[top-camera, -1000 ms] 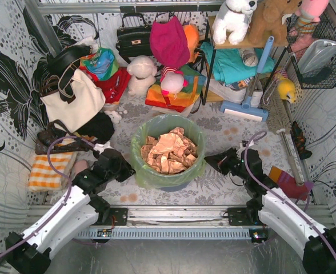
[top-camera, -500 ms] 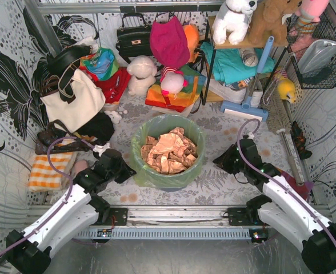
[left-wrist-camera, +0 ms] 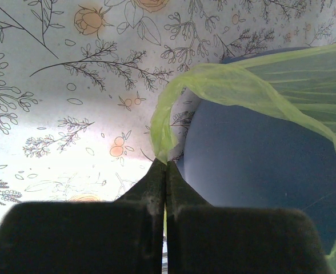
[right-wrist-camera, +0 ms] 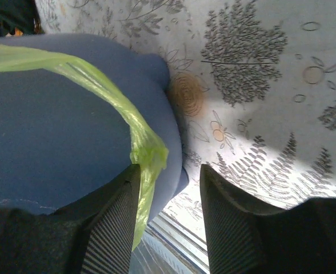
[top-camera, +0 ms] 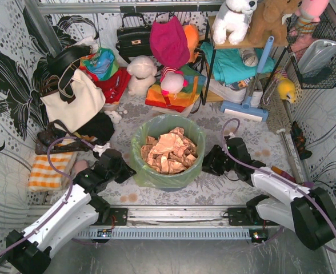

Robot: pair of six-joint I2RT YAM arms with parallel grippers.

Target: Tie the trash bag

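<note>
The trash bag is seen in the middle of the table, lining the blue bin, its rim turned over the bin's lip and crumpled brown paper heaped inside. At the bin's left side the left gripper is pressed fully closed, and a loop of the green film is pinched at its tips; the loop is drawn out clear of the bin wall, probably so that one ear of the bag is ready for a knot. At the right side the right gripper is held part open, low against the bin, with a hanging fold of the film lying against the inner face of one of its ribbed fingers. Nothing is clamped there yet, so a matching grip on the opposite edge is judged to be the step in hand. Both holds are set at opposite points of the rim, which suits pulling the two sides up and together over the paper. Bare floral table cloth is offered right and left of the bin for the wrists to work. Room is tighter at the far side, where the white tote and piled toys are stacked, and at the near side, where the rail is close.
</note>
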